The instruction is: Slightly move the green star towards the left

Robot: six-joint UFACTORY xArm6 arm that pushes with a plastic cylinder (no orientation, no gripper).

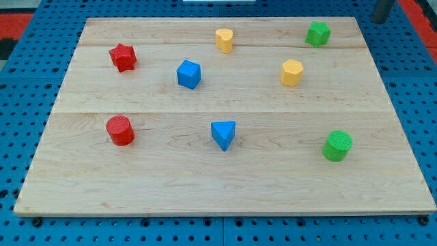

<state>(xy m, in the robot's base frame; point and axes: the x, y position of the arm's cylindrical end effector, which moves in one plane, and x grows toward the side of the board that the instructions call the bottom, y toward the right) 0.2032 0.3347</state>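
The green star (317, 33) sits near the top right corner of the wooden board (205, 178). My tip (377, 20) shows at the view's top right edge, just off the board's corner. It is to the right of the green star and a little above it, well apart from it. Only the rod's lower end is in view.
A yellow block (224, 39) lies left of the green star along the top. A yellow hexagon (291, 72) lies below-left of the star. Also on the board: blue cube (189, 74), blue triangle (223, 134), red star (123, 57), red cylinder (120, 130), green cylinder (337, 145).
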